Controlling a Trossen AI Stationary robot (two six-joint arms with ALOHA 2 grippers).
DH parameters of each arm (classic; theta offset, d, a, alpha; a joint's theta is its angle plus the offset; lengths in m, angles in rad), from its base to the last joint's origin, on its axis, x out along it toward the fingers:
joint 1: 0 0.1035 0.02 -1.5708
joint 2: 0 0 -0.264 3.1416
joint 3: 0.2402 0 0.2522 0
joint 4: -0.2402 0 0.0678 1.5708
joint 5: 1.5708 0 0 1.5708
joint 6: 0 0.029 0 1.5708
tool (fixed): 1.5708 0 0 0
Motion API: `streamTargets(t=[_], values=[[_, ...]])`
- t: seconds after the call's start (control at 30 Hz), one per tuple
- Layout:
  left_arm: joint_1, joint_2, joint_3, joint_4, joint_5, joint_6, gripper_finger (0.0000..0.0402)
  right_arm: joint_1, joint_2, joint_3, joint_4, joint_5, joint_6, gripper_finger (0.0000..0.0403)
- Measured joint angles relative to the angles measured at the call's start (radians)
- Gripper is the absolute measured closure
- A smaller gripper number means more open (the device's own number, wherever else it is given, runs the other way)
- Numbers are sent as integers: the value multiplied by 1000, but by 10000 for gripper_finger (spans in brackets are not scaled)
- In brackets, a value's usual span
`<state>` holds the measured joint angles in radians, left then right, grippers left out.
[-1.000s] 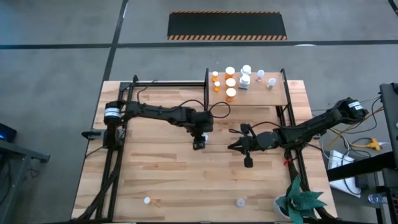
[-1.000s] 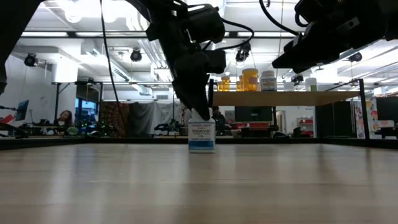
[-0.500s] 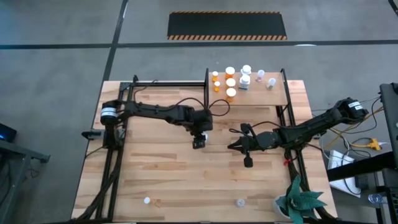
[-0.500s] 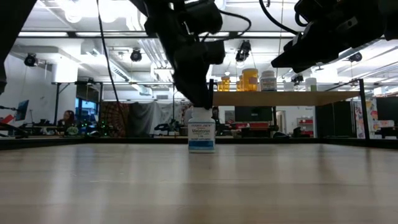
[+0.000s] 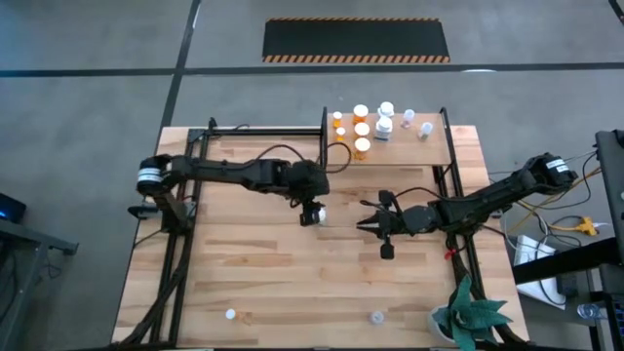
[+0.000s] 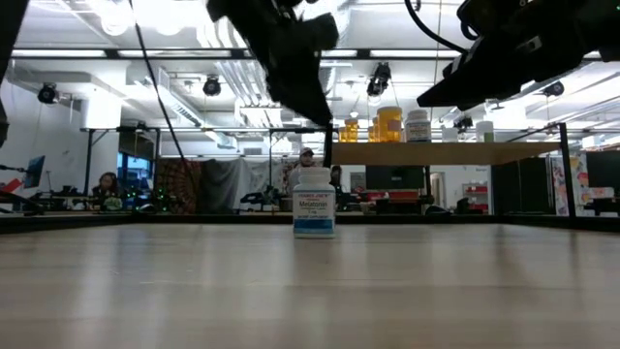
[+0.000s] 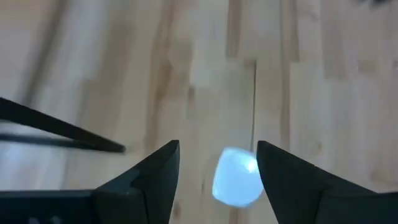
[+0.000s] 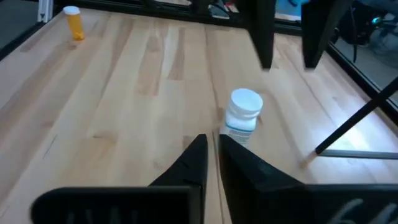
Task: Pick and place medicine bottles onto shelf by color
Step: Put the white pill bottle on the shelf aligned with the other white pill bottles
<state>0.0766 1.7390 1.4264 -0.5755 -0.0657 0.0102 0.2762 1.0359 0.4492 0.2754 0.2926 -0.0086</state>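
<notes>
A white medicine bottle [image 5: 319, 214] with a white cap and a blue label stands upright on its base on the tabletop; it also shows in the low view [image 6: 314, 206] and the right wrist view [image 8: 243, 115]. My left gripper [image 5: 309, 207] is open and hangs above it [image 6: 312, 102], clear of the cap [image 7: 236, 177]. My right gripper [image 5: 373, 225] is shut and empty, to the bottle's right [image 8: 212, 163]. The shelf [image 5: 421, 154] at the far side holds several orange and white bottles [image 5: 362, 129].
An orange bottle [image 8: 74, 22] and small bottles [image 5: 230, 314] [image 5: 374, 316] stand near the table's near edge. A green plant [image 5: 466, 317] sits at the near right corner. Black frame posts [image 5: 322, 127] flank the shelf. People show in the room behind [image 6: 100, 184].
My left gripper has risen off the white bottle's cap, clear of it, and shifted a little toward the table's far side. The bottle stays standing upright in the same place. My right gripper has kept still.
</notes>
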Motion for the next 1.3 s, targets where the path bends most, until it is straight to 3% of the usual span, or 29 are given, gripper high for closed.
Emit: streamTargets(t=[0.13, 0.27, 0.5, 0.63, 0.8, 0.97, 1.07, 1.3], values=[[-4, -104, -101, 134, 0, 4, 223, 0, 0, 0, 9, 29, -4, 336], [-8, -231, -293, 329, 4, 15, 258, -10, 0, 0, 27, 111, 6, 304], [-23, -412, -729, 950, 12, -3, 337, -64, 39, 44, 51, 100, 20, 291], [-22, -433, -943, 1338, 9, -4, 373, -90, 116, 121, 29, 99, 20, 276], [-22, -415, -1131, 1703, 5, -3, 399, -104, 222, 289, -168, 54, 75, 220], [-22, -388, -1239, 1881, -6, 21, 400, -115, 346, 473, -351, 38, 134, 143], [-22, -375, -1261, 1912, -21, 22, 400, -142, 431, 579, -442, -31, 177, 103], [-22, -377, -1270, 1913, -22, 23, 400, -203, 628, 809, -683, -57, 184, 56]])
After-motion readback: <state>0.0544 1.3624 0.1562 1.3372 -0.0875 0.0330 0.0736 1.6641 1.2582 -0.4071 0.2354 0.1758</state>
